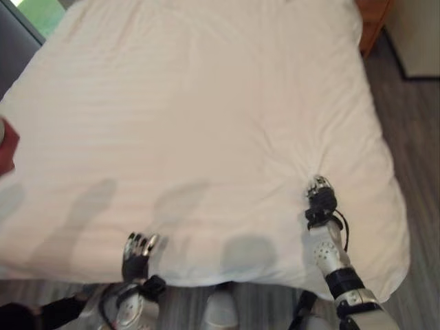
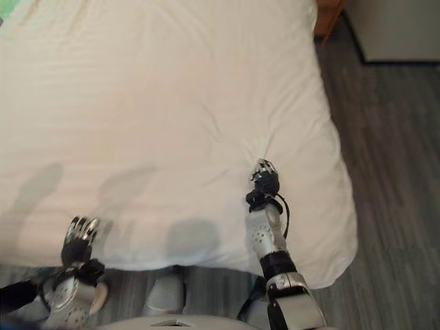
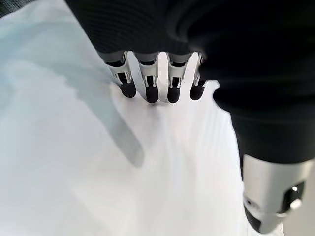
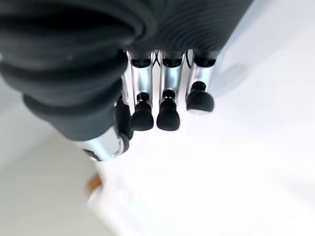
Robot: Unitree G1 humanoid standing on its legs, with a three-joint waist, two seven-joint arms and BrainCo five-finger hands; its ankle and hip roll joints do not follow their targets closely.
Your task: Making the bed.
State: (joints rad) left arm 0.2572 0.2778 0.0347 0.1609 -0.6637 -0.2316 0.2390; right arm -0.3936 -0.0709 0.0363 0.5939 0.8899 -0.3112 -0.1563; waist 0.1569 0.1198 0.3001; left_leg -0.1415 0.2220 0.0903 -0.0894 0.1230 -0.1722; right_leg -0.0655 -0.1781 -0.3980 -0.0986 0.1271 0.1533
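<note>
A white duvet (image 1: 206, 117) covers the whole bed, mostly smooth. Faint creases fan out from the spot where my right hand (image 1: 320, 198) rests, near the duvet's near right corner. In the right wrist view its fingers (image 4: 168, 115) curl down onto the cloth with the thumb close beside them, pinching it. My left hand (image 1: 137, 251) hovers at the near edge of the duvet, left of centre. Its fingers (image 3: 150, 88) are relaxed over the cloth, and the thumb (image 3: 273, 196) stands apart, holding nothing.
Grey wood floor (image 1: 412, 137) runs along the bed's right side. A wooden bedside table (image 1: 375, 20) and a pale wall (image 1: 419, 34) stand at the far right. A dark red thing (image 1: 7, 148) shows at the left edge, with a dark panel (image 1: 14, 48) beyond it.
</note>
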